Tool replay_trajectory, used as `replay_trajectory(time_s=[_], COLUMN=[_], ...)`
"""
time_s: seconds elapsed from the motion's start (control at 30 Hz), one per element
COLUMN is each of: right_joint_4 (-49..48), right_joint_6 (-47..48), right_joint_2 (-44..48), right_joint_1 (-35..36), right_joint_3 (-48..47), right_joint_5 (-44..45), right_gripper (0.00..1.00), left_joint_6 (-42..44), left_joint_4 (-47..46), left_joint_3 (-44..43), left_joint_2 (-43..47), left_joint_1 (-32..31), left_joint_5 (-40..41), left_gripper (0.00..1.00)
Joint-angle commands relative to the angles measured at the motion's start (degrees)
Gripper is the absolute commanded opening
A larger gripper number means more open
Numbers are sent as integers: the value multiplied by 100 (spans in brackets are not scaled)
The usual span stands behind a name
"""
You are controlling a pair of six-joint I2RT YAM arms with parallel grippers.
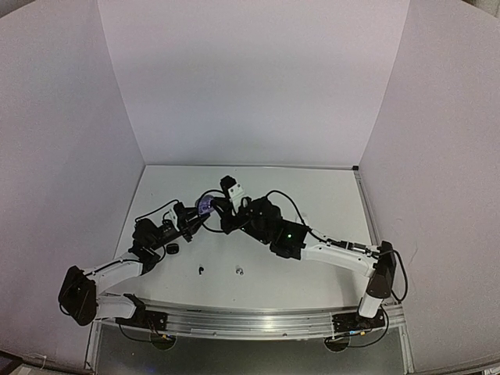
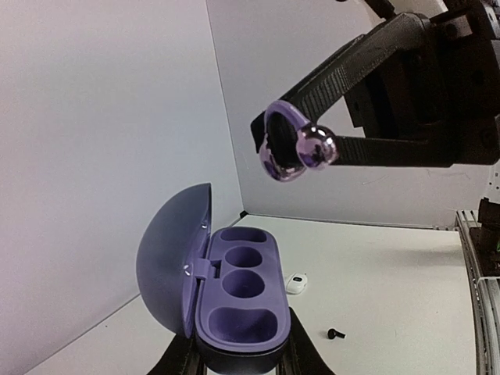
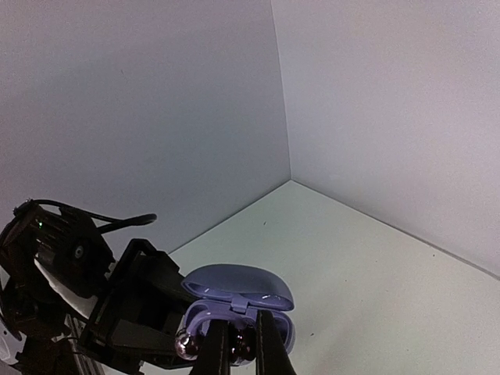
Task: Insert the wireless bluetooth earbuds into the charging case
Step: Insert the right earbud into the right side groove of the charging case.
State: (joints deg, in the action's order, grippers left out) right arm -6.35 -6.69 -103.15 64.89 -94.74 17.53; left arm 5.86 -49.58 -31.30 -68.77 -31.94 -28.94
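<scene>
Purple earbud [image 2: 299, 151] pinched in right end effector [image 3: 241, 348] — left end effector [image 2: 242, 367] clamps open case [image 2: 244, 301].

White table [image 1: 336, 195], pale backdrop walls [image 1: 250, 78], metal rail [image 1: 250, 322]

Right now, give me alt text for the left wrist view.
The right hand holds a purple earbud above the open purple charging case, which the left hand grips from below. A white charging case and a black earbud lie on the table beyond.

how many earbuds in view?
2: purple earbud pinched in the right tool, near the case in the left tool; black earbud loose on the table. Others may be hidden.
</scene>
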Motion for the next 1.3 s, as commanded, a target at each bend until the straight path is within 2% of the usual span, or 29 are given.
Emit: replay_trajectory(time_s=[0.0, 0.17, 0.33, 0.47, 0.73, 1.07, 1.27], right_joint_4=[-663, -1701, -1712, -1712, -1726, -1817, -1817], right_joint_6=[288, 202, 140, 154, 893, 1153, 1215], right_joint_2=[156, 351, 518, 609, 467, 224, 120], right_joint_1=[7, -116, -141, -138, 41, 70, 77], right_joint_3=[122, 754, 920, 912, 959, 672, 634], right_joint_5=[-458, -1335, -1188, -1134, 67, 534, 933], right_gripper=[0, 0, 0, 0, 0, 0, 0], left_joint_6=[-225, -248, -223, 47, 244, 689, 591], left_joint_4=[-354, -376, -564, -787, -904, -1284, -1986], left_joint_3=[28, 55, 119, 217, 50, 16, 96], left_joint_2=[51, 81, 155, 174, -62, -331, -620], left_joint_1=[-22, -23, -22, -22, -23, -254, -294], left_joint_5=[-104, -119, -139, -471, -429, 192, 502], left_gripper=[0, 0, 0, 0, 0, 0, 0])
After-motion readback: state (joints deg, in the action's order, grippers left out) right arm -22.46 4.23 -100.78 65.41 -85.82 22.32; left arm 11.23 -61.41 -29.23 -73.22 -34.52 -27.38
